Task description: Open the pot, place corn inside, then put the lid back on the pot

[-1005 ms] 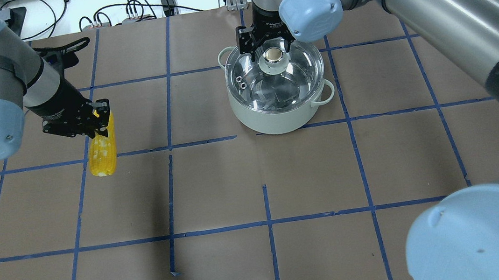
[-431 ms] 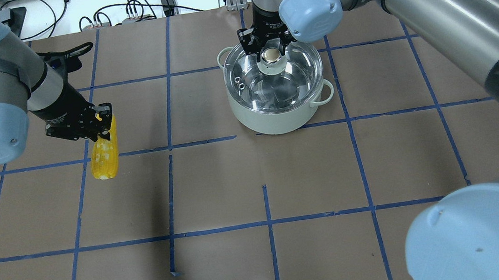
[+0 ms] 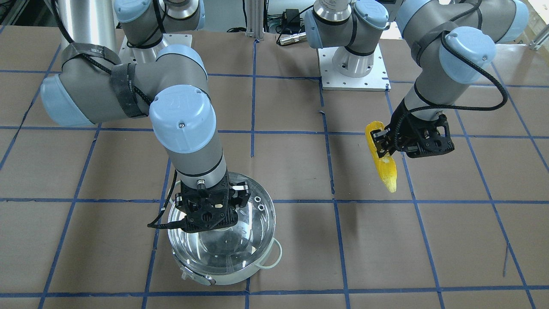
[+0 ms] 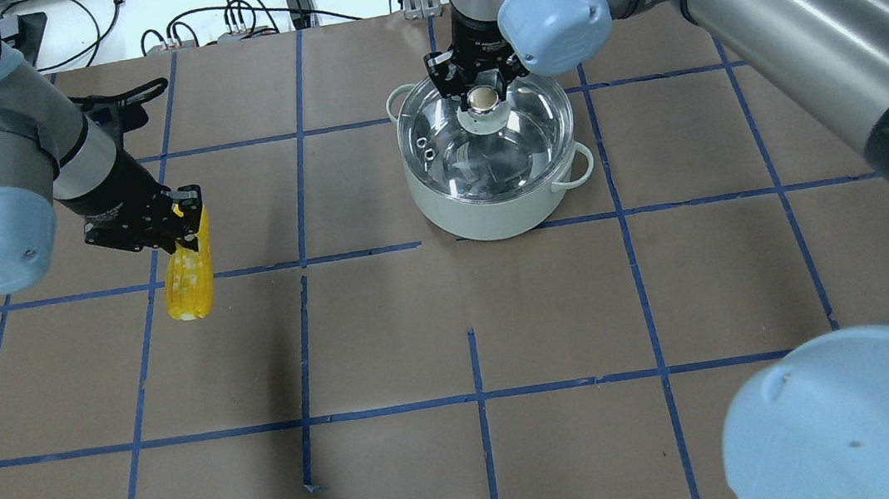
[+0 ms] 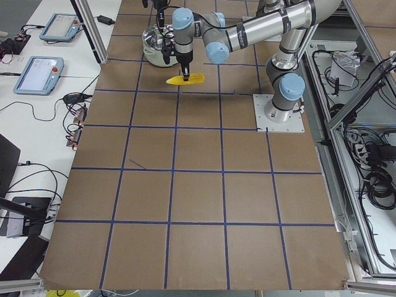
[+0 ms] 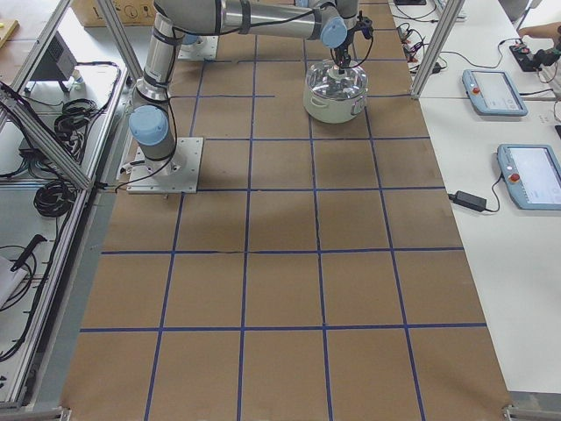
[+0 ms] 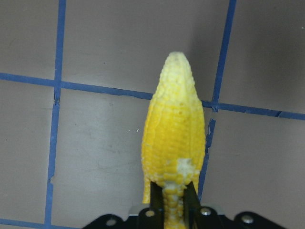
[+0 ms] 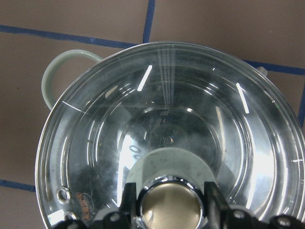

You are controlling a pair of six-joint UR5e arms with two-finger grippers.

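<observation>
Fingers (image 8: 213,199) of our right gripper (image 4: 481,82) sit closed on the knob (image 4: 483,97) of the glass lid (image 4: 483,149), which rests on the pot (image 4: 490,211). Our left gripper (image 4: 186,220) clamps the corn (image 4: 188,279) around its middle, well apart from the pot over the table (image 4: 387,331). We judge the smooth knob may slip when lifted, or the corn may pivot in that narrow hold

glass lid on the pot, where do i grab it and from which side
Grip the pale gold-topped knob on the round clear glass lid, straight from above. It stands proud of the smooth dome; the rim lies close on the whitish steel pot. The right tool flanks it.
</observation>
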